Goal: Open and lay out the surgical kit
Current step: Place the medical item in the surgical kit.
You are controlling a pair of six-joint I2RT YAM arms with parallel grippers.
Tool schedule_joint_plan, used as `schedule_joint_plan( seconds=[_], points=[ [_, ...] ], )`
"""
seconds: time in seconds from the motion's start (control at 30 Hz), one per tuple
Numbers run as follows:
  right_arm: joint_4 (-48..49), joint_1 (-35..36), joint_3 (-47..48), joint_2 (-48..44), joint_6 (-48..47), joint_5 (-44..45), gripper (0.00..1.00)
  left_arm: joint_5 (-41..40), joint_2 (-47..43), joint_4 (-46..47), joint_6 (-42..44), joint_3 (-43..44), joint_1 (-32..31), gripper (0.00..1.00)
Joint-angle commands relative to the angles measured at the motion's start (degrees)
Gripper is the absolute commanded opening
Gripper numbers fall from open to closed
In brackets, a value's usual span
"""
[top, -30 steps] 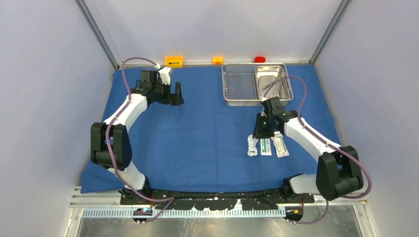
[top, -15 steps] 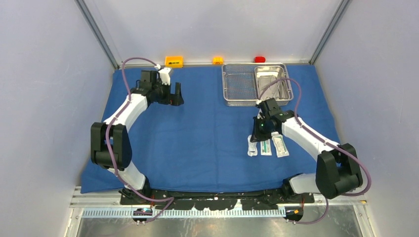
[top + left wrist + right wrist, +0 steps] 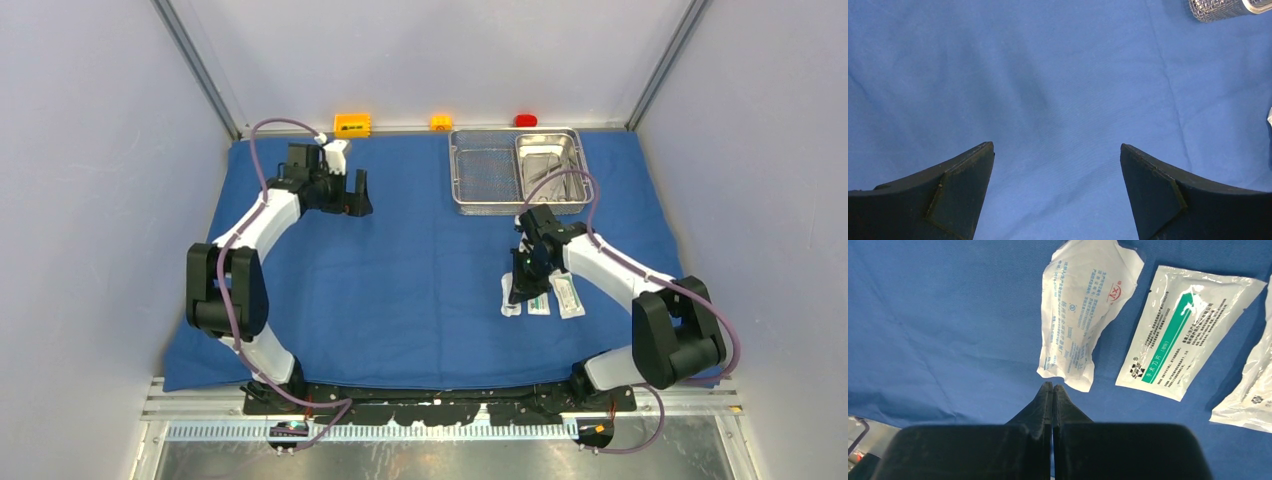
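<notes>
From above, the blue cloth (image 3: 420,270) lies spread flat, so the opening looks done and the laying-out is in hand. The mesh tray (image 3: 485,175) sits at the far right with the pan (image 3: 550,150) in its right half and what seem to be thin steel tools (image 3: 548,178) inside it. Three packets (image 3: 545,298) lie in a row nearer, right of centre. The right pincer (image 3: 520,290) hangs over the leftmost packet, and the left pincer (image 3: 355,190) is far left above bare cloth. The left wrist view shows the left pincer (image 3: 1057,190) released, jaws wide apart with nothing between them, and a corner of the mesh tray (image 3: 1218,7) at the edge. The right wrist view shows the right pincer (image 3: 1053,390) clenched on nothing, tips just short of one end of the white packet (image 3: 1083,315), with the green-striped packet (image 3: 1183,335) beside it and apart. Next it likely must spread its jaws and take the white packet
</notes>
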Motion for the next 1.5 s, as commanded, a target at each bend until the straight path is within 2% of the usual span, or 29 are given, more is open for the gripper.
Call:
schedule_joint_plan(
  seconds=[0.0,0.8,1.33,1.47],
  points=[
    [-0.81,0.20,1.37,1.67,-0.50,0.25,0.00,0.29,0.96,-0.39,-0.15,2.44,-0.21,1.00],
    [-0.24,-0.85,4.33,9.00,-0.23,1.83,0.00,1.02,3.77,-1.36,-0.40,4.60,-0.21,1.00],
    [-3.74,-0.90,6.94,8.05,-1.12,7.23,0.00,1.07,3.60,-1.85,0.36,5.29,-0.21,1.00],
    [-3.79,-0.90,6.64,8.57,-1.21,5.34,0.00,1.13,3.68,-1.80,0.36,5.47,-0.21,1.00]
  ],
)
